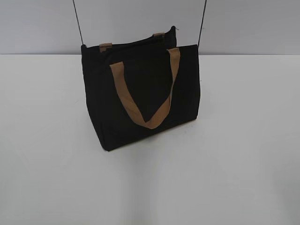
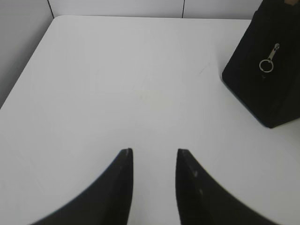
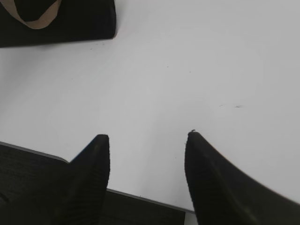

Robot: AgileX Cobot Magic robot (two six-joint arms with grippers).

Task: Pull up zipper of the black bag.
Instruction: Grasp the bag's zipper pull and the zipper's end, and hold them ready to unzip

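The black bag (image 1: 140, 93) stands upright in the middle of the white table, with a tan strap handle (image 1: 145, 101) hanging down its front face. In the left wrist view the bag's end face (image 2: 267, 75) is at the upper right, and the zipper (image 2: 268, 61), a silver pull tab with a round ring, hangs on it. My left gripper (image 2: 153, 152) is open and empty, well short of the bag. In the right wrist view a bag corner (image 3: 70, 21) shows at the top left. My right gripper (image 3: 147, 137) is open and empty near the table's front edge. Neither gripper shows in the exterior view.
The white table (image 1: 234, 164) stretches all around the bag. Its front edge (image 3: 140, 196) runs just under my right gripper. Two thin black cables (image 1: 78, 21) rise behind the bag against the grey wall.
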